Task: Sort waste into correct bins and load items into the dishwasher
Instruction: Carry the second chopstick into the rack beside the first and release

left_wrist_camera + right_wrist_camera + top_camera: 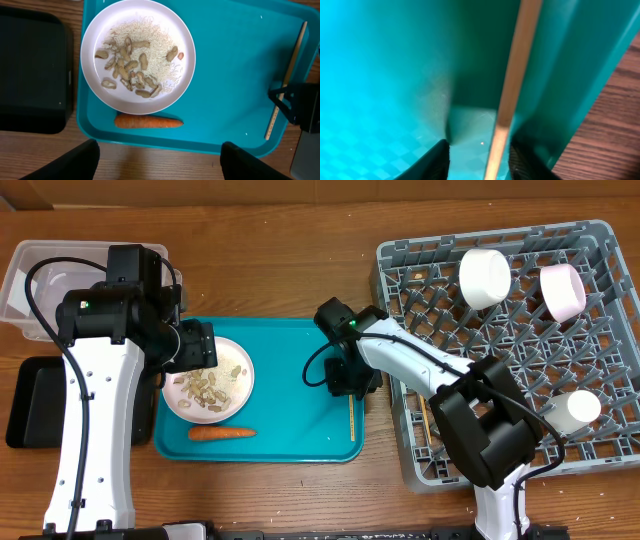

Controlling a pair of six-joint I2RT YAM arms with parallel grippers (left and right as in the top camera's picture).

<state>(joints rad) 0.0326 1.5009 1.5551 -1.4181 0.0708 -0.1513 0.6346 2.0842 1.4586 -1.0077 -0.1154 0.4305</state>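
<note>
A white plate (238,370) with beige food scraps (207,388) lies on the teal tray (290,380). It also shows in the left wrist view (137,55). An orange carrot (222,433) (149,121) lies in front of the plate. My left gripper (192,348) (161,162) hangs open and empty above the plate. One chopstick (352,420) (286,80) (512,75) lies along the tray's right wall. My right gripper (350,385) (485,160) is low on the tray, open, with a finger on each side of the chopstick. The snack wrapper is out of view.
The grey dish rack (400,270) at the right holds a white bowl (484,276), a pinkish bowl (562,290) and a white cup (575,410). A clear tub (25,290) stands at the back left, and a black tray (35,400) (30,70) lies left of the teal tray.
</note>
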